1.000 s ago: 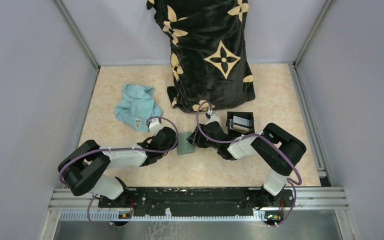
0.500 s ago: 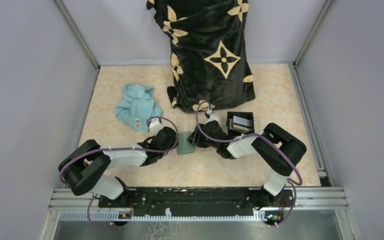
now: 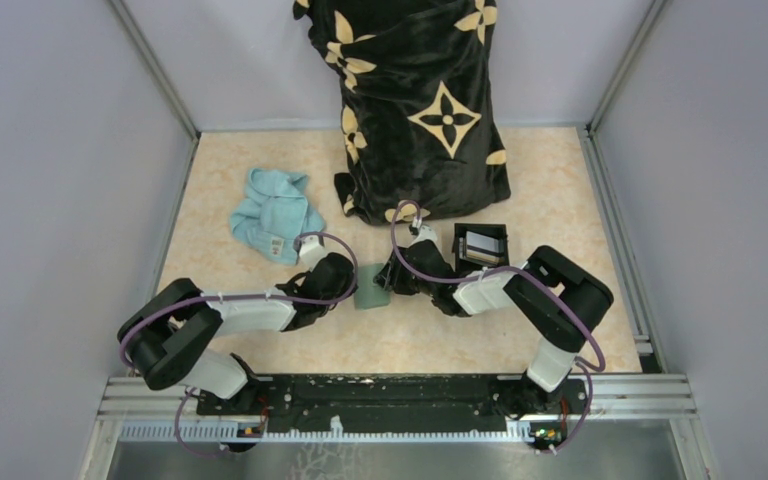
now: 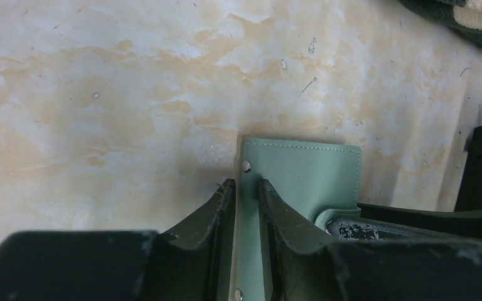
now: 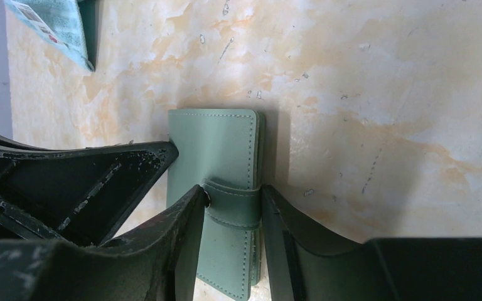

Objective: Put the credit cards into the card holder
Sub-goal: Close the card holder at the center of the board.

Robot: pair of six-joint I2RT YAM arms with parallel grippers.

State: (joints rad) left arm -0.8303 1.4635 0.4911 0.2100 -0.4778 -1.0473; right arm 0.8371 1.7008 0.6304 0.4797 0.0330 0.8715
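The sage-green card holder (image 3: 370,286) lies flat on the table between the two arms, folded, its snap strap (image 5: 233,205) wrapped round it. My left gripper (image 3: 352,286) is shut on one thin edge of it (image 4: 246,185), by the metal studs. My right gripper (image 5: 232,195) clasps the card holder (image 5: 213,147) across the strap, with a finger against each side. The card holder's face (image 4: 301,175) fills the middle of the left wrist view. A pale credit card (image 3: 479,243) lies in the black box behind the right gripper.
The black square box (image 3: 481,244) sits just right of the grippers. A black blanket with tan flowers (image 3: 420,110) hangs at the back centre. A light blue cloth (image 3: 275,212) lies at the back left. Grey walls close in both sides.
The card holder and both grippers have stayed where they were. The right jaws have narrowed a little round the strap.
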